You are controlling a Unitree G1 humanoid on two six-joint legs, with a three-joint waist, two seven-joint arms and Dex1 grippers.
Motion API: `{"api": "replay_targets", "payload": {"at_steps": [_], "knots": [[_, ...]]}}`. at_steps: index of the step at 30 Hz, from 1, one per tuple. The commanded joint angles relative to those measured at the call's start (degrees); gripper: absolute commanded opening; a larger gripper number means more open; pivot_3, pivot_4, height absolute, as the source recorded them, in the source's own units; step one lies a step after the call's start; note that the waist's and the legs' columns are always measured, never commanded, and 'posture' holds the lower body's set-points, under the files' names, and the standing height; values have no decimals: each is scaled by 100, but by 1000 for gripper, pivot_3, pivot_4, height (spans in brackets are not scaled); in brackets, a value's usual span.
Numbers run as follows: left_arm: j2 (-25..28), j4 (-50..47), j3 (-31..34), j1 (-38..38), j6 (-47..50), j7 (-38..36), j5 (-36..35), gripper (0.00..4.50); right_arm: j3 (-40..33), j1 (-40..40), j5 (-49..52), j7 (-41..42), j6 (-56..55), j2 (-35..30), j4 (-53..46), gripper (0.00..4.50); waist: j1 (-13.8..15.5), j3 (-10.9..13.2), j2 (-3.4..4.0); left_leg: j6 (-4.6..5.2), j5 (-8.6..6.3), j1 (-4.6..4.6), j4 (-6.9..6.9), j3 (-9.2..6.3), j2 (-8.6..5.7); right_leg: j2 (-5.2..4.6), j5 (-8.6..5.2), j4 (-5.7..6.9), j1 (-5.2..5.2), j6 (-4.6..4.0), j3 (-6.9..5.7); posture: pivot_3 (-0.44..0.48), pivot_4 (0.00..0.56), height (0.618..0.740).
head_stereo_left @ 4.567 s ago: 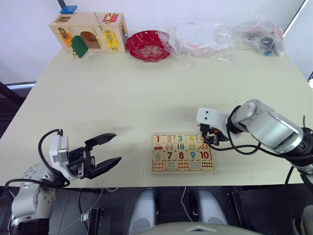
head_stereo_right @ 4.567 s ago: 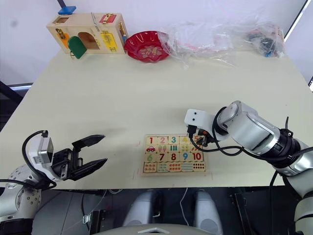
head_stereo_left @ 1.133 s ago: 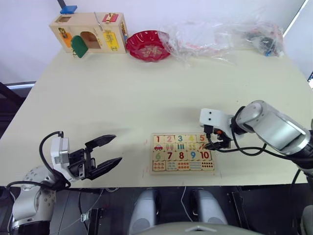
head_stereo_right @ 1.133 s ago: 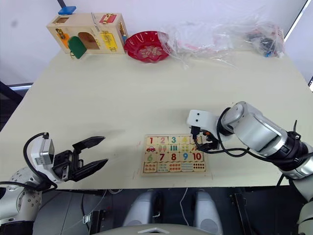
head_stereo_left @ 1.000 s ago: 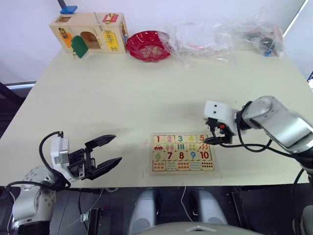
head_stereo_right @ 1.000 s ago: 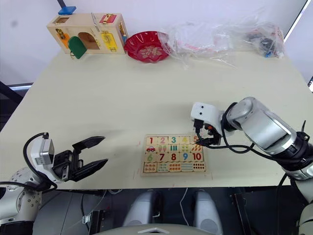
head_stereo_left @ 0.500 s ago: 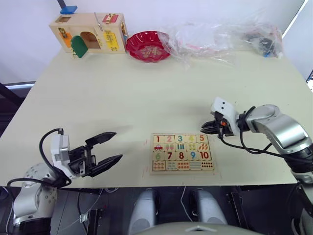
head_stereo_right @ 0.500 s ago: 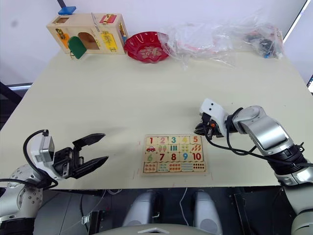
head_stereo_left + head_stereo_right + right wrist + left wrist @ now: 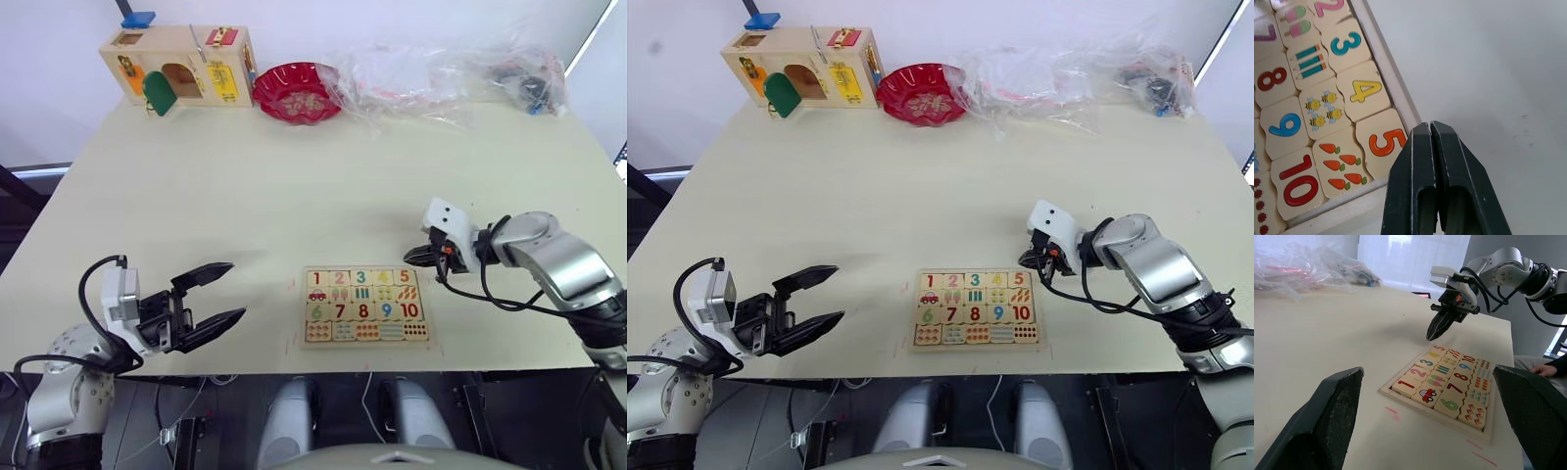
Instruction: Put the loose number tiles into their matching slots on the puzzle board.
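Puzzle board full; right gripper closed beside it.

Head stereo pair: high, facing forward and down; both eyes share the whole tabletop and puzzle board.
Left wrist camera: low, near tabletop level, facing across the puzzle board toward the right tool.
Right wrist camera: close above the board's corner, sharing tiles 4 and 5.
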Motion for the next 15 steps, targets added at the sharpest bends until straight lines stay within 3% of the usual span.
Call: {"api": "replay_targets", "payload": {"at_steps": [1, 15], "knots": [[49, -61, 21, 49, -7, -21, -24, 4500, -12, 19, -94, 31, -112, 6, -91, 45, -1, 0, 0, 0, 0, 0, 0, 1, 0, 0, 0, 0, 0, 0, 0, 0, 150, 740], [43, -110, 31, 124, -13, -5, -38, 4500, 113, 85, -207, 133, -133, 47, -180, 45, 1, 0, 0, 0, 0, 0, 0, 0, 0, 0, 0, 0, 0, 0, 0, 0, 150, 740]]}}
